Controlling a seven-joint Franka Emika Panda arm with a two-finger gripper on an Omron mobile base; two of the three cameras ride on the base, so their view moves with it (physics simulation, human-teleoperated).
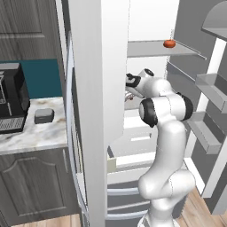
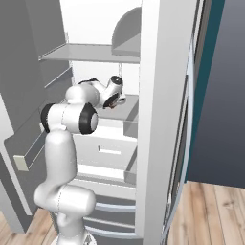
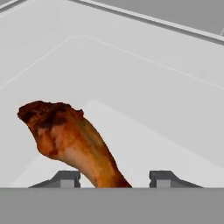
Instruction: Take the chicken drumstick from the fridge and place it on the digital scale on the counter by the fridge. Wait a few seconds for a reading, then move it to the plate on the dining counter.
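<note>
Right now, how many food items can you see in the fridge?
2. A drumstick lies in a white, high-sided container between the gripper fingertips, thin end toward the hand. A round red fruit sits on the upper shelf. The door hides part of the shelves, so more may be there.

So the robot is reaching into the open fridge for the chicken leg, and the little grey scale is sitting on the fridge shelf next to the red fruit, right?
Not quite. The small flat grey scale sits on the marble counter beside the black coffee machine, outside the grey-silver fridge, as the left base view shows. The round red fruit is alone on its shelf. The arm does reach in towards the orange-brown chicken drumstick.
</note>
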